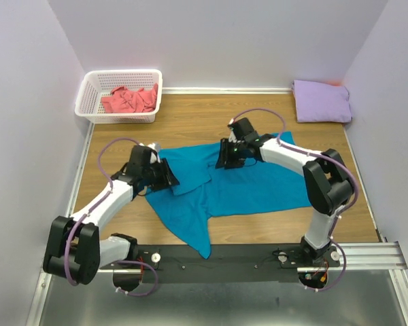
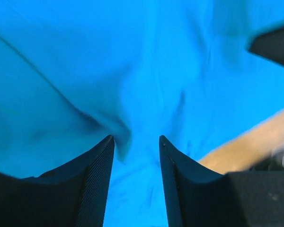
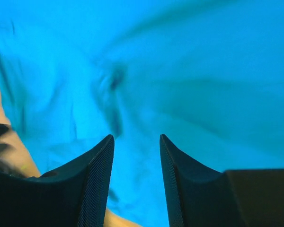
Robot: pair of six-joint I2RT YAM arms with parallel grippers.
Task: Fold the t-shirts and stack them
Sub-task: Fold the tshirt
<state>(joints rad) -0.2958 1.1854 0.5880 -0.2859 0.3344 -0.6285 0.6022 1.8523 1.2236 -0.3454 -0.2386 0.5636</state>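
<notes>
Black fingers (image 2: 97, 184) of the left gripper (image 2: 136, 138) fill the bottom of its wrist view, spread apart with nothing between them. Below lies wrinkled teal-blue t-shirt (image 2: 85, 71), a small ridge of cloth rising just beyond the tips. A strip of wooden table (image 2: 246, 146) shows at the right.

The right wrist view is much alike: the right gripper (image 3: 136, 137) is also spread and empty over the same blurred teal cloth (image 3: 203, 85), with wood at the left edge.

Only the overhead view gives the layout. The teal-blue t-shirt (image 1: 251, 187) lies spread at the middle of the table (image 1: 190, 122), partly folded, one corner trailing to the near rail (image 1: 224, 255). The left gripper (image 1: 168, 178) sits low over its left edge and the right gripper (image 1: 226, 157) over its far middle. A folded pale lavender t-shirt (image 1: 321, 100) rests in the far right corner. A crumpled coral-pink t-shirt (image 1: 129, 100) lies inside the white lattice basket (image 1: 115, 117) at the far left.
</notes>
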